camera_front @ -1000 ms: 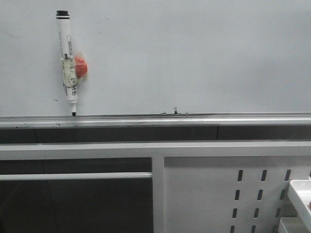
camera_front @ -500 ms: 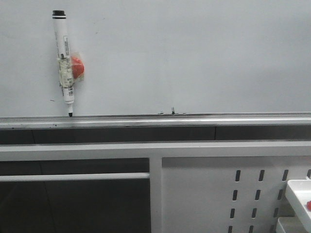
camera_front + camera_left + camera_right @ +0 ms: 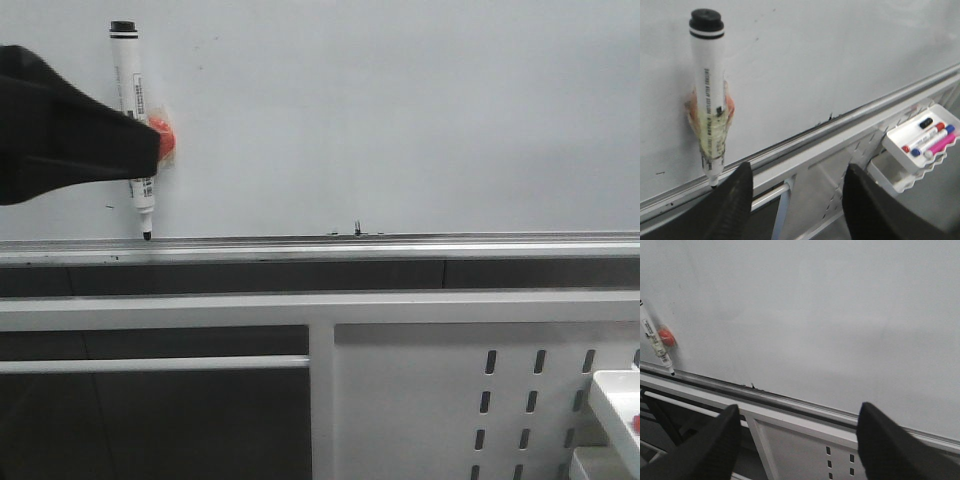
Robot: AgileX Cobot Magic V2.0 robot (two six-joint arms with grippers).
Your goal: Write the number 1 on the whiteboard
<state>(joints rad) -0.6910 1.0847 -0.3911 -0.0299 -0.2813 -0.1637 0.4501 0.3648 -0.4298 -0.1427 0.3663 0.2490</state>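
The whiteboard point(image 3: 400, 120) fills the upper front view above its silver rail point(image 3: 400, 247). No number 1 stroke shows on it, only tiny dark specks. A white marker with a black cap point(image 3: 127, 70) hangs tip down at the board's left, taped to a red magnet point(image 3: 166, 140). My left gripper point(image 3: 150, 150) reaches in from the left and covers the marker's middle. In the left wrist view the gripper point(image 3: 795, 172) is open and empty, with the marker point(image 3: 709, 90) just beyond its one finger. My right gripper point(image 3: 797, 412) is open and empty, facing the board point(image 3: 815, 305) further right.
Below the rail are a white frame bar and a white panel with slotted holes point(image 3: 500, 400). A white tray point(image 3: 925, 142) with several coloured markers hangs at the lower right; its corner shows in the front view point(image 3: 620, 400).
My left gripper has come into the front view from the left and now stands in front of the marker's middle. The marker has stayed on the board.
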